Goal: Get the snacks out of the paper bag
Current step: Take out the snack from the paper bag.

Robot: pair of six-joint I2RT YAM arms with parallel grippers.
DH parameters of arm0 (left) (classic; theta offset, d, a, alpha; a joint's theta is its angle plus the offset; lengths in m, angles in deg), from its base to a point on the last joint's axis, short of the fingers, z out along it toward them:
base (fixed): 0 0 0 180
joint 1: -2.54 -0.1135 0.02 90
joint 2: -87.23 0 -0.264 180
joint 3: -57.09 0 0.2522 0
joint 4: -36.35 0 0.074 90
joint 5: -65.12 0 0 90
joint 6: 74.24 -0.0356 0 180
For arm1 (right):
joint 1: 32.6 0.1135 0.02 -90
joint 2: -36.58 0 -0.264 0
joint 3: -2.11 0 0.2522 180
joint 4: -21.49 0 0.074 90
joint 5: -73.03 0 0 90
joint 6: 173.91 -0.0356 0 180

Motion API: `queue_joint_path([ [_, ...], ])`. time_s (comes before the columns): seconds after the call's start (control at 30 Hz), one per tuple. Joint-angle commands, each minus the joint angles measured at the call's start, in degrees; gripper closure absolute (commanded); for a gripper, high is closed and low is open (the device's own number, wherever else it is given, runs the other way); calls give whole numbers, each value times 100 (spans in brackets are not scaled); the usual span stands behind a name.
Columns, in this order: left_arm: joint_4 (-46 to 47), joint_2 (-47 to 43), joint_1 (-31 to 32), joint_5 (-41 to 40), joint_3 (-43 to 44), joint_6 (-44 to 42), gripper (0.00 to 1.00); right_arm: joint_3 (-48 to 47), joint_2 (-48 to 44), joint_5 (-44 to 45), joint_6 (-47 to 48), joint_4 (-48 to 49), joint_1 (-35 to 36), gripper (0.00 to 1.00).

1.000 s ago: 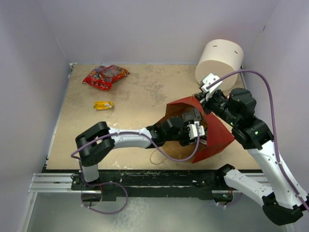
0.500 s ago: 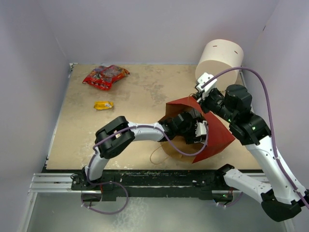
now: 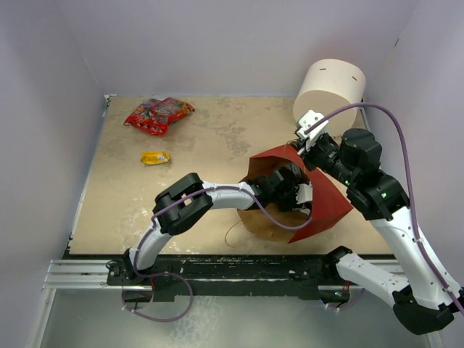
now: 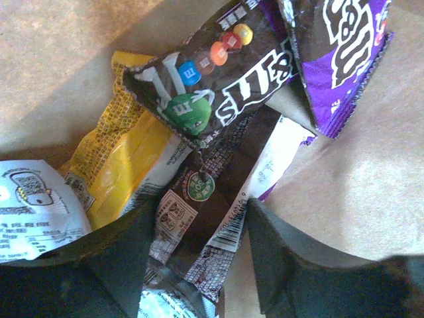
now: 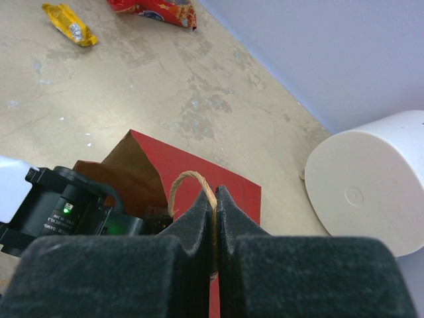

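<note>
The red-brown paper bag [image 3: 322,203] lies on its side at the right, mouth facing left. My left gripper [image 3: 293,192] is deep inside it and open [image 4: 199,258]. Its fingers [image 4: 291,265] straddle the lower end of a dark brown candy packet [image 4: 212,99]. Beside that lie a dark purple packet [image 4: 344,59], a yellow wrapper [image 4: 126,152] and a white-labelled packet [image 4: 33,205]. My right gripper [image 3: 308,141] is shut [image 5: 216,199] on the bag's string handle [image 5: 192,182] and holds the upper flap [image 5: 199,172] up.
A red cartoon-printed bag [image 3: 159,114] and a yellow wrapper [image 3: 155,157] lie on the table at the far left; both also show in the right wrist view [image 5: 156,8] [image 5: 69,23]. A white cylinder [image 3: 330,90] stands right behind the paper bag.
My left arm has pushed further right and deeper into the bag. My right gripper has kept hold of the handle, shifting only slightly.
</note>
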Motion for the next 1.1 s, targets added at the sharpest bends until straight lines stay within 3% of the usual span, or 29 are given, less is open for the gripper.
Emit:
queue_joint_path([
  [0.0,-241,-75,-29,-512,156,-205,50,-73,-187,53,50,257,11,100],
  [0.23,-81,-643,-28,-611,-171,-175,77,-26,-219,115,140,283,9,100],
  [0.33,-120,-844,-33,-528,-223,-123,83,-31,-226,171,208,262,12,100],
  [0.7,-655,-2232,-23,-39,-820,149,87,155,-355,300,157,512,10,100],
  [1.07,-2139,-4570,-28,279,-1569,572,90,374,-443,337,2,915,4,100],
])
